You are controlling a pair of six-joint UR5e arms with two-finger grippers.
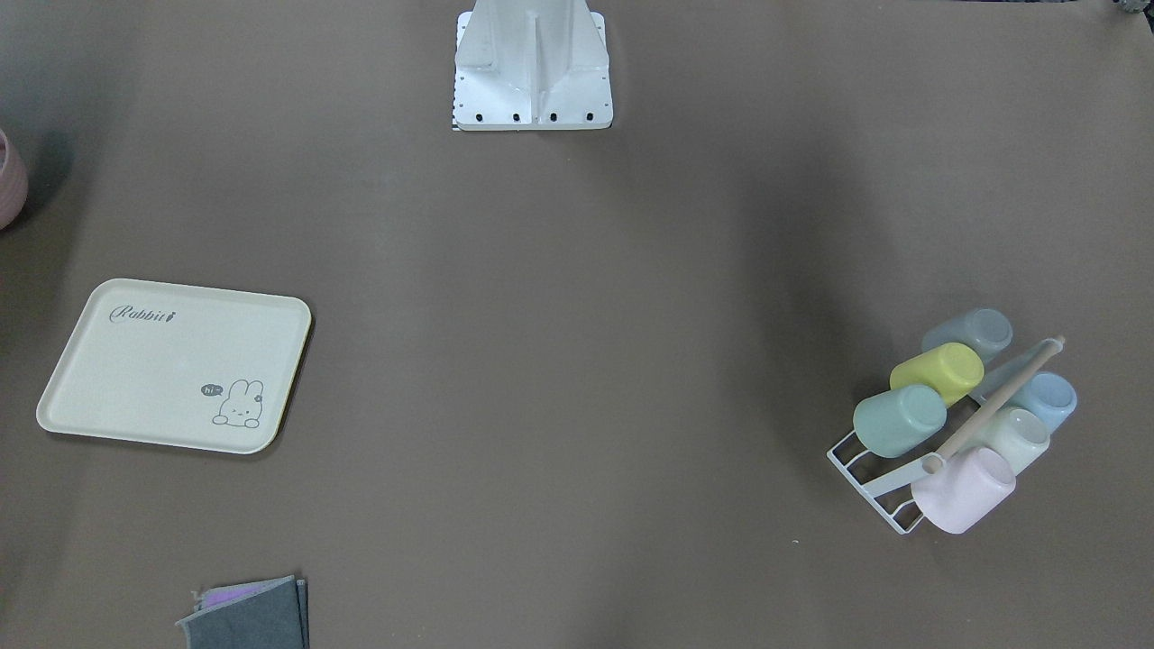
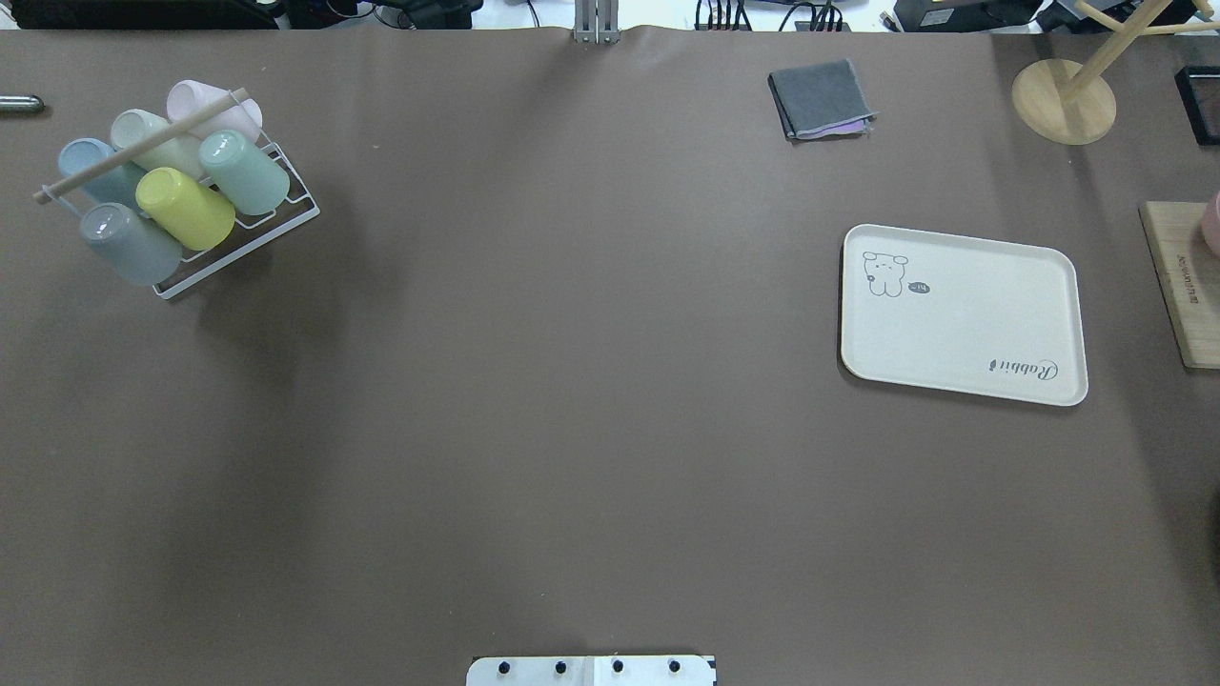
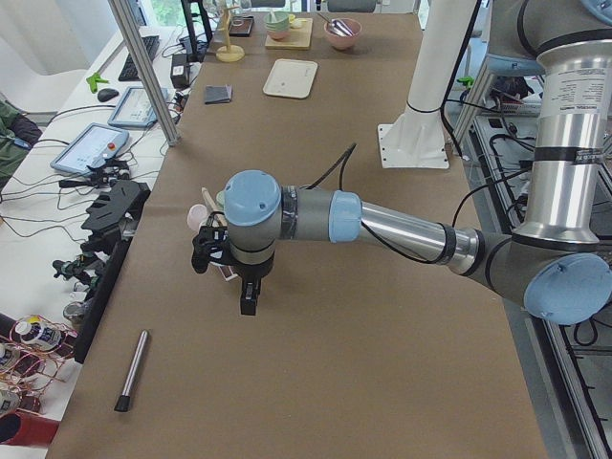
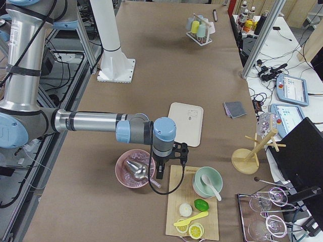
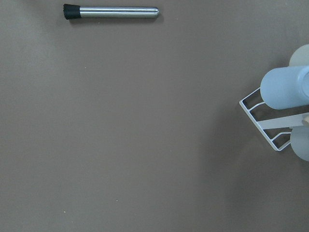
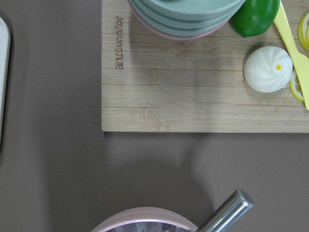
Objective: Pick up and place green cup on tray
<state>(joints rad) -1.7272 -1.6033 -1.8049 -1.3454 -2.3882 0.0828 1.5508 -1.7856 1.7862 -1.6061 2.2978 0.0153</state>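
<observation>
The green cup (image 2: 244, 172) lies tilted in a white wire rack (image 2: 286, 214) at the table's far left, beside a yellow-green cup (image 2: 186, 207). It also shows in the front-facing view (image 1: 899, 421). The cream tray (image 2: 963, 324) with the bunny drawing lies flat on the right, with nothing on it. My left gripper (image 3: 248, 304) hangs above the table near the rack. My right gripper (image 4: 160, 174) hangs between a pink bowl and a wooden board, past the tray. Both grippers show only in side views, so I cannot tell whether they are open or shut.
The rack also holds grey, blue, off-white and pink cups under a wooden handle (image 2: 133, 148). A metal rod (image 5: 113, 11) lies near the rack. A folded grey cloth (image 2: 822, 98), a wooden stand (image 2: 1063, 100), a cutting board (image 2: 1182, 286) and a pink bowl (image 4: 135, 169) surround the tray.
</observation>
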